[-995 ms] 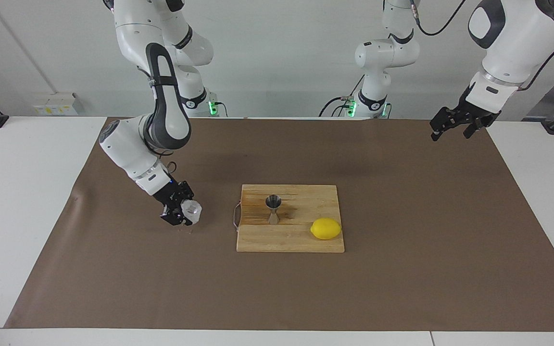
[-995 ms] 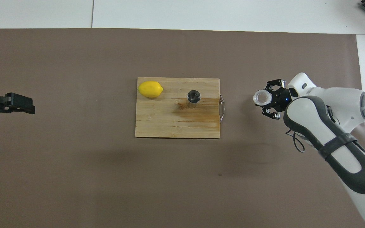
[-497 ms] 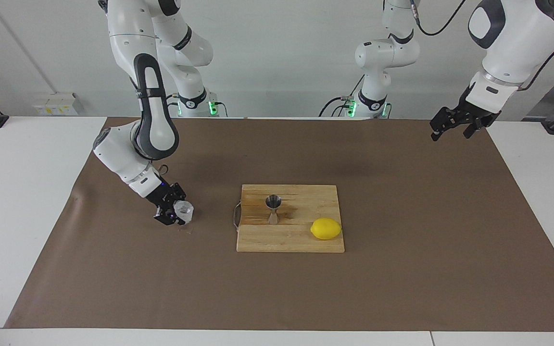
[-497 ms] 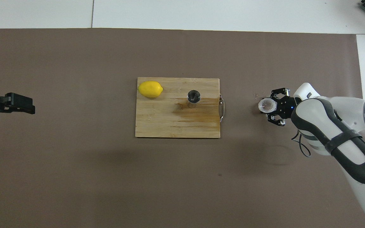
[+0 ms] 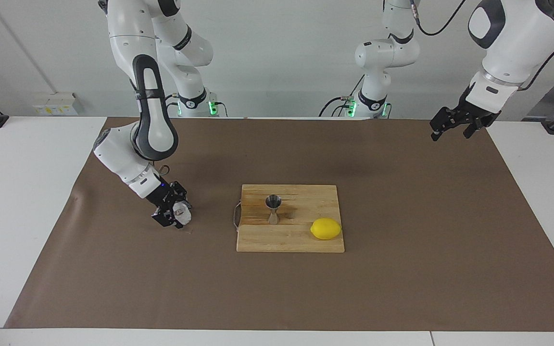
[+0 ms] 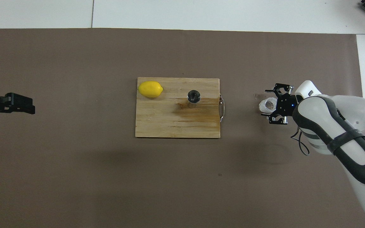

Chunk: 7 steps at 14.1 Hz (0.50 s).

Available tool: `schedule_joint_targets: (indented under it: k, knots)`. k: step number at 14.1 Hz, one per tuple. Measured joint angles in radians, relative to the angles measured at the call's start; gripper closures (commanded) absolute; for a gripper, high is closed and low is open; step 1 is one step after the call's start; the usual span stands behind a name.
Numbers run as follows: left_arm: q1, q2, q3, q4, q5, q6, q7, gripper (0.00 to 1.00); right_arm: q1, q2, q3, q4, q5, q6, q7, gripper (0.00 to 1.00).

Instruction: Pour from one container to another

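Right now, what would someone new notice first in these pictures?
Probably the yellow lemon on the wooden cutting board at mid-table, beside a small steel jigger. Next, the right gripper low over the brown mat toward its own end of the table, around a small white cup. The left gripper waits raised over its own end.

Right gripper (image 5: 173,215) low at the mat, arm bent down, fingers spread. Left gripper (image 5: 455,126) waits raised over its own end of the mat, fingers apart.
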Motion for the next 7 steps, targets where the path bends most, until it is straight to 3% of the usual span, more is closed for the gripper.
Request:
schedule_joint_targets:
  k: [3, 7]
  knots:
    - [0.000, 0.000, 0.000, 0.000, 0.000, 0.000, 0.000, 0.00, -0.001, -0.046, -0.001, 0.003, -0.008, -0.082, 0.079, 0.00]
    - [0.000, 0.000, 0.000, 0.000, 0.000, 0.000, 0.000, 0.00, -0.002, -0.136, -0.002, 0.030, -0.205, -0.221, 0.405, 0.00]
